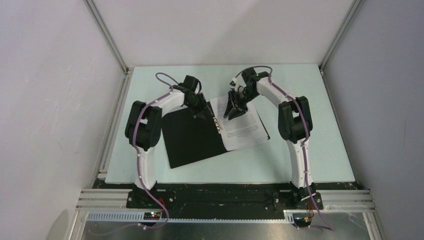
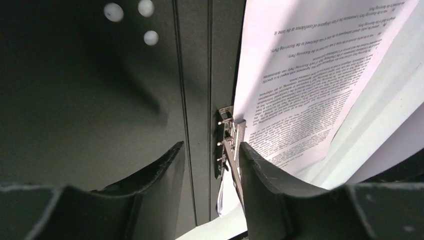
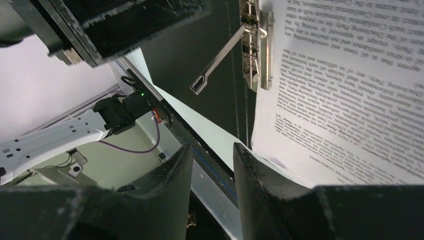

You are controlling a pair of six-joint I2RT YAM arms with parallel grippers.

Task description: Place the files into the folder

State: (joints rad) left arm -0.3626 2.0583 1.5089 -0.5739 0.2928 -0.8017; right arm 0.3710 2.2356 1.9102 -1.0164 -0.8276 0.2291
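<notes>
The folder (image 1: 192, 137) lies open mid-table, black inside up. The files (image 1: 242, 125), white printed sheets, lie on its right half, their left edge at the metal spine clip (image 1: 217, 122). My left gripper (image 1: 202, 111) is open just above the clip. In the left wrist view the gripper (image 2: 212, 155) straddles the clip (image 2: 227, 135), and the clip's raised lever (image 2: 232, 165) stands close to the right finger. My right gripper (image 1: 232, 107) hovers over the sheets' far left part. In its wrist view the gripper (image 3: 212, 150) is open and empty, with the raised lever (image 3: 215, 62) and the sheets (image 3: 350, 75) beyond it.
The pale green table top (image 1: 315, 145) surrounds the folder. White walls with metal corner rails (image 1: 107, 37) close in the left, back and right. The two arms stand close together over the spine. The left arm's white link (image 3: 50, 140) shows in the right wrist view.
</notes>
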